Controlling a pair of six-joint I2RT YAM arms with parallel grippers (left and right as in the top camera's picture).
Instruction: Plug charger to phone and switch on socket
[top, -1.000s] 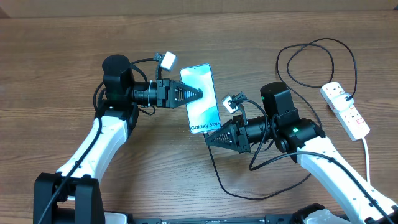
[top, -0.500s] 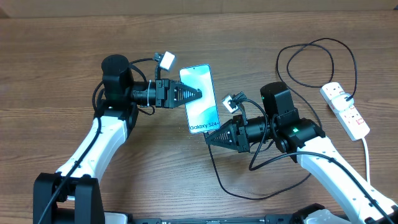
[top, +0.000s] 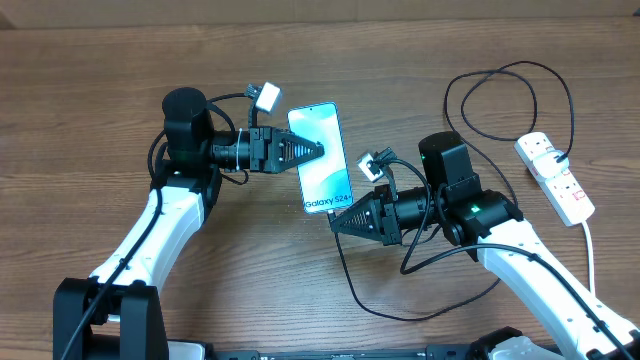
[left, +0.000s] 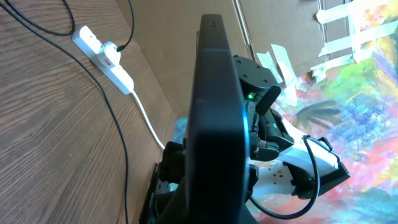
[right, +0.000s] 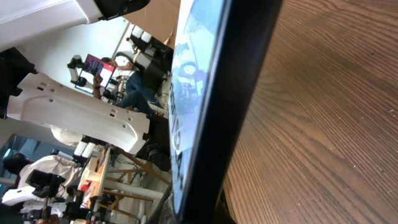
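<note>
Tabletop of brown wood (top: 100, 80) spread under both white arms. Left of centre, the left gripper (top: 318, 150) was clenched on the left long edge of a slim rectangular phone with black edges and a lit pale-blue screen (top: 322, 165), holding it with the screen facing up. The right gripper (top: 335, 224), jaws closed, sat at the phone's near end. A long thin black charger cable (top: 446, 103) ran right up to its tip, so I took it to be pinching the plug end. The plug itself was hidden, and I couldn't tell whether it had seated in the port. Over at the right lay a white elongated power strip (top: 556, 178), well apart from the phone, with the cable's other end already plugged into it. Its small switches were too tiny to read. By my reckoning the job was about midway: mating the plug was in hand, and the socket switch was left to press.
</note>
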